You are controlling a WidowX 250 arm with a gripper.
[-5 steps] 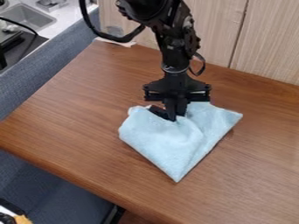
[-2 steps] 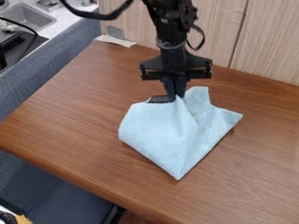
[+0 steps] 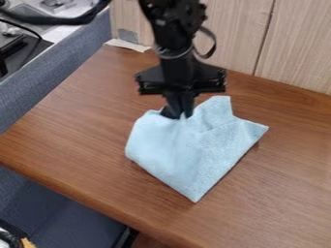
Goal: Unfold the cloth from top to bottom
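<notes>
Cloth [image 3: 194, 160] lies creased on the table [image 3: 71, 131], upper part pinched by the hand [image 3: 178, 114].

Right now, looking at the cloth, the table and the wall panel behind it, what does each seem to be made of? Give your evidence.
Cloth: probably matte microfibre or terry, from its soft folds and faintly fuzzy surface.
Table: wood or wood-look laminate, satin, given its brown streaky grain.
Wall panel: pale wood or veneer, matte, judging by its fine streaks.

The gripper [image 3: 178, 115] pinches the upper edge of the blue cloth [image 3: 194, 155].
</notes>
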